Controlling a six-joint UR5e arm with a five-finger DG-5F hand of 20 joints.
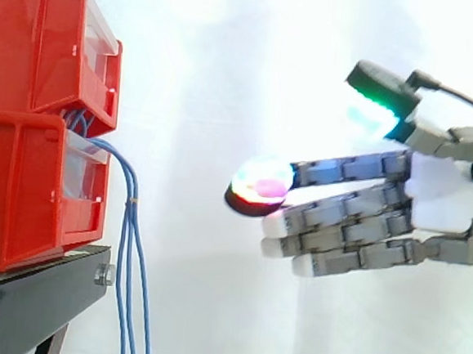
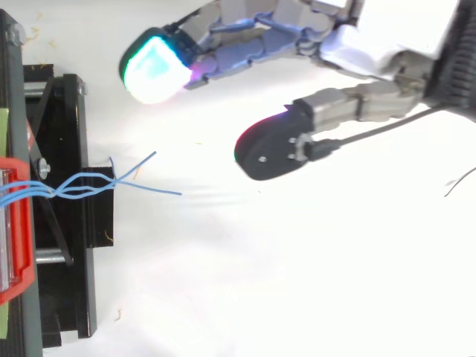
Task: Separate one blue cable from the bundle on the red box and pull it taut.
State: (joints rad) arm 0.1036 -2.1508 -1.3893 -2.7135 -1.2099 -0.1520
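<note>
**Hand open, clear of the blue cables**

The fingers (image 1: 331,225) are stretched out almost straight and point toward the red bins (image 1: 28,120). The thumb (image 1: 382,94) is raised well apart above them. They grasp nothing and touch nothing. The leading fingertip glows white, cyan and magenta. The hand (image 1: 440,197) hangs in the air at the right of the side view, well apart from the blue cables (image 1: 129,242). These come out of the gap between the 2 stacked bins, bend over the lower bin's front and hang slack past the edge of the black stand (image 1: 30,300). In the top view the strands cross over the stand and fan apart.
</note>
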